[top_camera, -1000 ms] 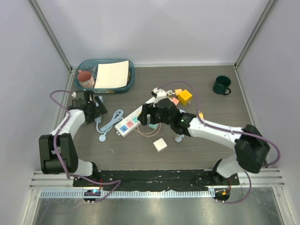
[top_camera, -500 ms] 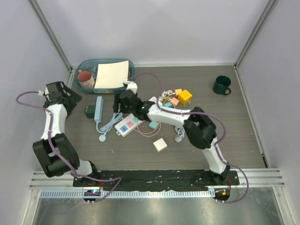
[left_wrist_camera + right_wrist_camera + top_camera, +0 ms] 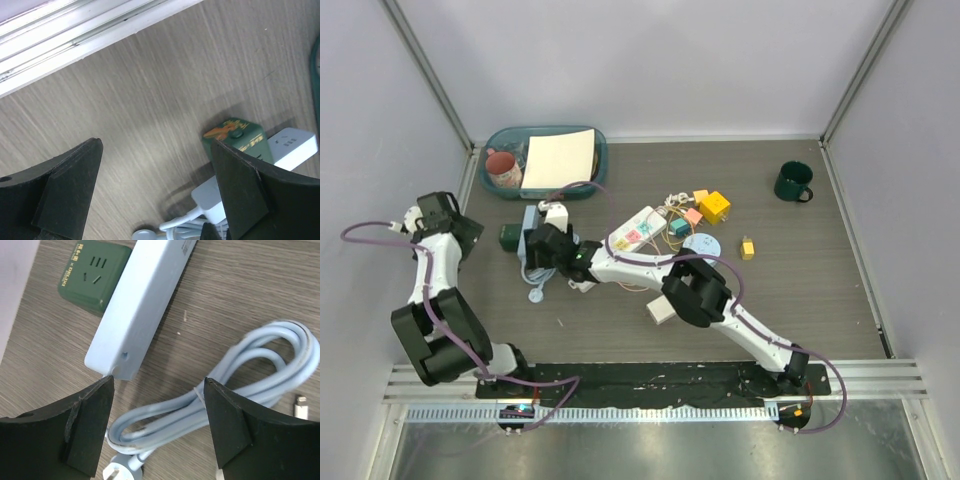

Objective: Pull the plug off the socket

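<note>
Right gripper point(image 3: 542, 246) went left since 1 s ago, toward the socket point(image 3: 638, 229); its jaws are apart. Plug point(image 3: 657, 314) lies near the socket, but not in it, so prob. already out. Risk: right forearm crosses over the socket & may drag it. Left gripper point(image 3: 155, 192) also apart. Green adapter point(image 3: 95, 272) has print, not readable.

The only printing I can find is on the dark green outlet block point(image 3: 95, 277), which lies on the table point(image 3: 240, 285) beside the light-blue strip point(image 3: 145, 300). A short line of gold lettering runs along one edge of its face, too small to read. In the left wrist view its side carries an orange-and-gold marking point(image 3: 225, 132), equally illegible.
</note>
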